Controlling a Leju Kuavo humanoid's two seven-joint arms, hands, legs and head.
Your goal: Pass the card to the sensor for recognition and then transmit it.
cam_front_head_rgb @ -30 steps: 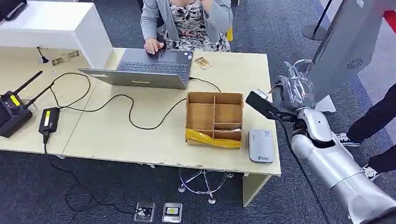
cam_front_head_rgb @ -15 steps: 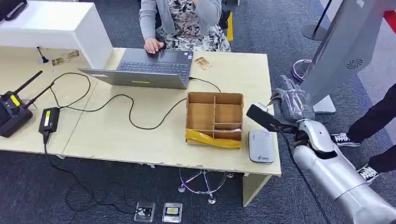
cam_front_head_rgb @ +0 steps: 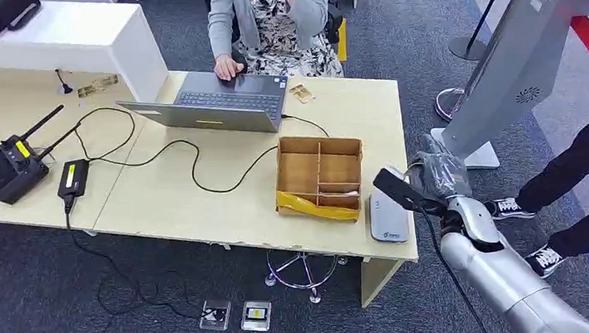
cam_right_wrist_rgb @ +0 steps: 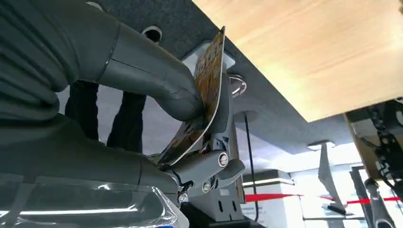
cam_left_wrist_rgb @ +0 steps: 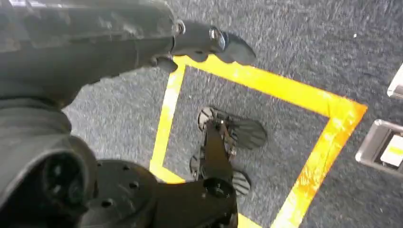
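My right hand (cam_front_head_rgb: 440,174) hangs just off the table's right edge, level with the grey-white sensor (cam_front_head_rgb: 388,217) that lies flat at the table's front right corner. In the right wrist view the thick thumb (cam_right_wrist_rgb: 152,76) presses a patterned card (cam_right_wrist_rgb: 205,90) against the darker fingers (cam_right_wrist_rgb: 223,118), so the card is pinched and stands on edge. The tabletop (cam_right_wrist_rgb: 323,52) shows beyond it. My left hand (cam_left_wrist_rgb: 119,42) hangs over the carpet with a finger stretched out and nothing in it.
A divided cardboard box (cam_front_head_rgb: 320,177) sits just left of the sensor. A person (cam_front_head_rgb: 279,21) works at a laptop (cam_front_head_rgb: 218,103) across the table (cam_front_head_rgb: 200,195). A slanted grey kiosk (cam_front_head_rgb: 517,68) and another person's legs (cam_front_head_rgb: 577,172) stand to my right.
My right hand has come down and toward me with the card, from beside the box to beside the sensor. The seated person shifted slightly.
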